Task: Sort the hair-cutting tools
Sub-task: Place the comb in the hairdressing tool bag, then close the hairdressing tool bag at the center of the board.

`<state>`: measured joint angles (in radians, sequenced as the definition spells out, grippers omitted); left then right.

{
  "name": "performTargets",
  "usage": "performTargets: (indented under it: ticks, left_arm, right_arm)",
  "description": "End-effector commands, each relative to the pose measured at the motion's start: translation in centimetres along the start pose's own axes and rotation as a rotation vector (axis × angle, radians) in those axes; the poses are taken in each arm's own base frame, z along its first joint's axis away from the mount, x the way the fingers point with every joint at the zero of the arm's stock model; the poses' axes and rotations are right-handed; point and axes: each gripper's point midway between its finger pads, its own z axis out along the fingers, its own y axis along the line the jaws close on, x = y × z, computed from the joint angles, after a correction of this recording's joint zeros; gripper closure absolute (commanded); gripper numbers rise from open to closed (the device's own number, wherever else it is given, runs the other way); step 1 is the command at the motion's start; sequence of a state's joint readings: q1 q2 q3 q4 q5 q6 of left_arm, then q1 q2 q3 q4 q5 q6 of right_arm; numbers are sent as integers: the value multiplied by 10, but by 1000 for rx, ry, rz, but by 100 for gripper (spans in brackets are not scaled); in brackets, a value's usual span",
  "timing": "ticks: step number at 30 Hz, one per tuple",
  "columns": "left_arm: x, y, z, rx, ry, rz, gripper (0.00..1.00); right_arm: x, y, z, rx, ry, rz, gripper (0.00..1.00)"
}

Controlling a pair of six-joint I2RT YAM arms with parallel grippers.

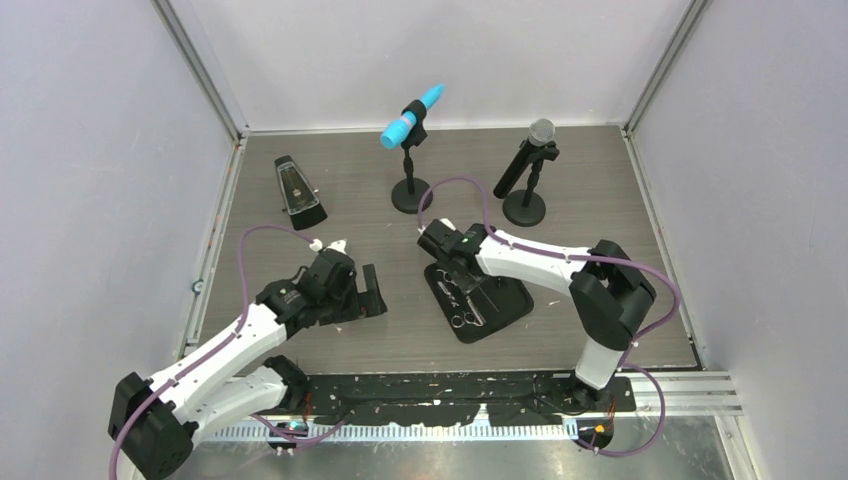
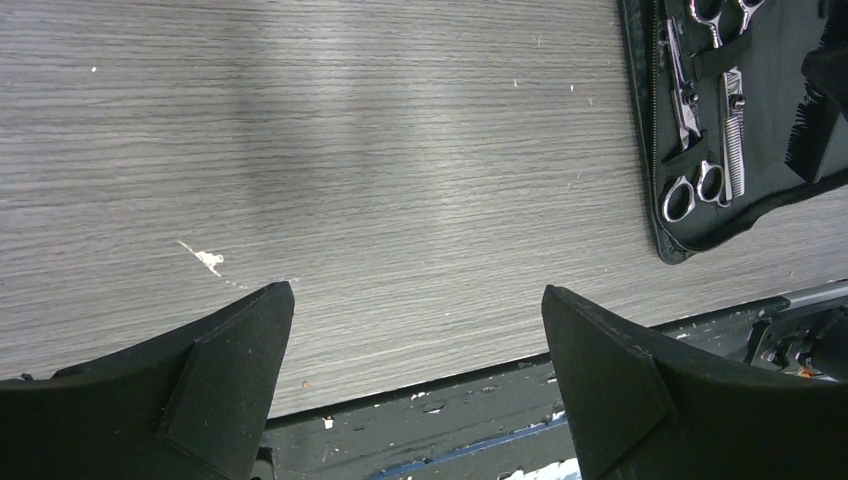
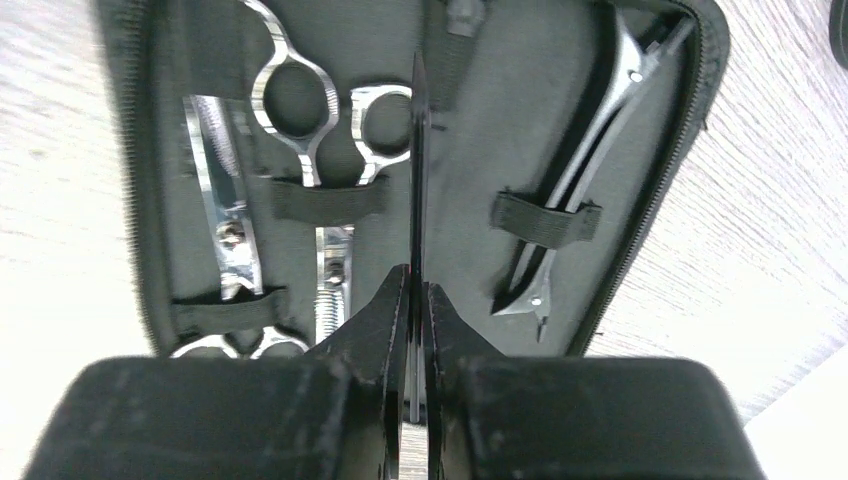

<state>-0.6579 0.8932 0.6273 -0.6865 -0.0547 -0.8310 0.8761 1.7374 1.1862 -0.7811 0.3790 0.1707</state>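
Right gripper [image 3: 415, 285]: pinches a long flat black comb [image 3: 416, 150] between fingers pressed almost together. Holds it on edge, seen from the wrist camera as a thin dark line pointing away from the fingertips. Hangs over an open black zip case [image 3: 470, 140], comb above the middle of the lining, between the scissors on one side and the clips on the other. Contact between comb and lining: cannot tell.

Inside the case, left half in the wrist view: silver scissors [image 3: 225, 230] tucked under elastic straps [image 3: 228, 308], ring handles nearest the gripper. Just beside them, second scissors [image 3: 300, 100] turned the other way, ring handles at the far end, blades under a strap. Right half: thin hair clips [image 3: 575, 170] lying close together, slanted along the zip edge, pinned under one more strap.

Left gripper [image 2: 417, 288]: fingers spread wide, nothing between them. Hangs low over bare grey wood-grain table [image 2: 400, 150], well apart from the case at the upper right of its own view.

Overhead view: case flat on the table in front of the right arm, near the middle. Black pyramid-shaped metronome [image 1: 298, 190] upright at the back left. Behind the case, on stands: blue microphone [image 1: 412, 118] near centre, black microphone [image 1: 530, 158] with a silver head to its right.
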Motion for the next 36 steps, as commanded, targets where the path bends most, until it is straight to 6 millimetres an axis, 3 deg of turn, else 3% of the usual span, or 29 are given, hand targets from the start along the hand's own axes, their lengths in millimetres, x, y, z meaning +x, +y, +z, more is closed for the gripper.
performTargets:
  ticks: [1,11,19,22,25,29,36]
  left_arm:
    - [-5,-9,2,31,-7,-12,0]
    - [1,-11,5,52,12,-33,0]
    - [3,-20,8,82,48,-47,0]
    - [1,-30,10,106,61,-53,1]
    - [-5,-42,14,132,73,-63,3]
    - [-11,-62,24,165,113,-74,7]
    - [-10,-103,51,271,225,-123,21]
  right_arm:
    - [-19,17,-16,-16,-35,-23,88]
    - [-11,32,-10,-7,60,-12,78]
    - [-19,43,-35,-120,4,16,53]
    - [-21,26,-49,-144,-44,56,47]
    - [-22,-11,-53,-165,-91,170,40]
    - [-22,-50,-47,-201,-162,311,35]
    - [-5,-73,-14,-341,-167,511,27]
